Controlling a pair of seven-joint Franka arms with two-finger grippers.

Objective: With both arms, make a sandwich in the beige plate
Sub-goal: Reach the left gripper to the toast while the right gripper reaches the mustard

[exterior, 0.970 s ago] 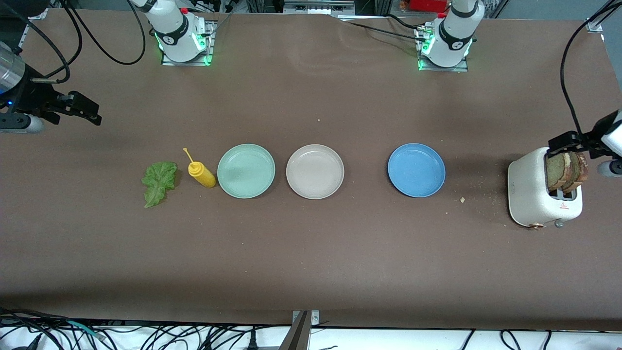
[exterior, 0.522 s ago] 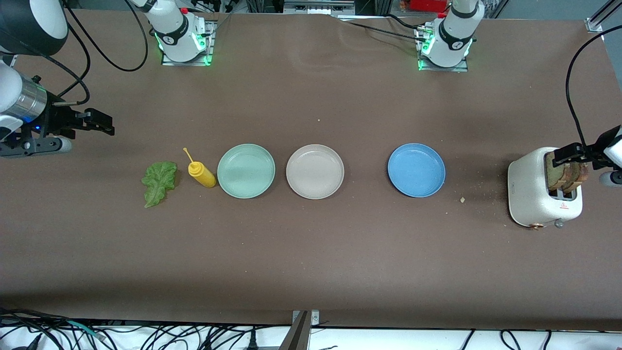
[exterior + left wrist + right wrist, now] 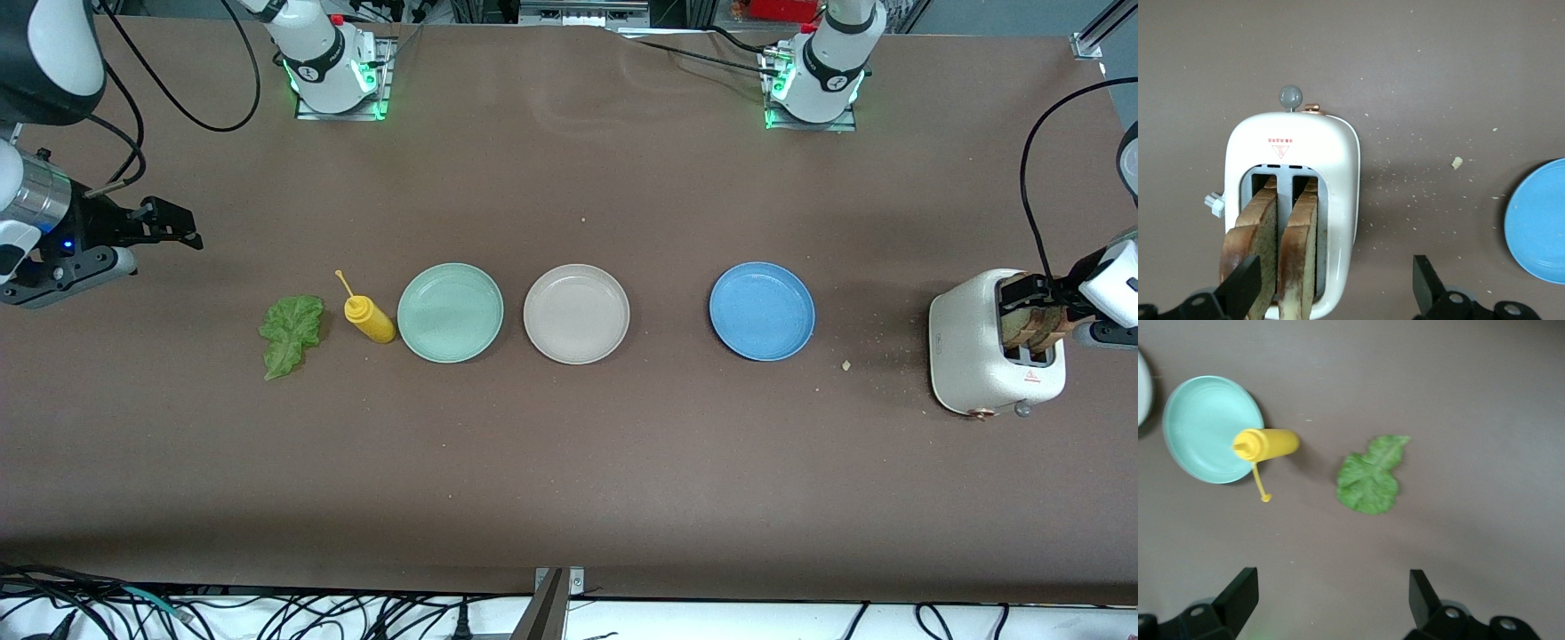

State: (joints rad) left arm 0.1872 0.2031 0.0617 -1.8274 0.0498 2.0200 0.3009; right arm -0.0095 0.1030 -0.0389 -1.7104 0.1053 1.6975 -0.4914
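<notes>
Two brown toast slices stand in the white toaster; the left wrist view shows them upright in its slots. My left gripper is open just above them, one finger in front of the outer slice, the other off the toaster's side. The green lettuce leaf lies flat on the table, also in the right wrist view. My right gripper is open and empty over bare table near the leaf. The beige plate is empty at mid-table.
A yellow mustard bottle lies between the lettuce and an empty mint-green plate. An empty blue plate sits between the beige plate and the toaster. Crumbs dot the table by the toaster.
My left gripper has come down over the toaster to above the tops of the toast slices. My right gripper has swung in from the table's end toward the lettuce.
</notes>
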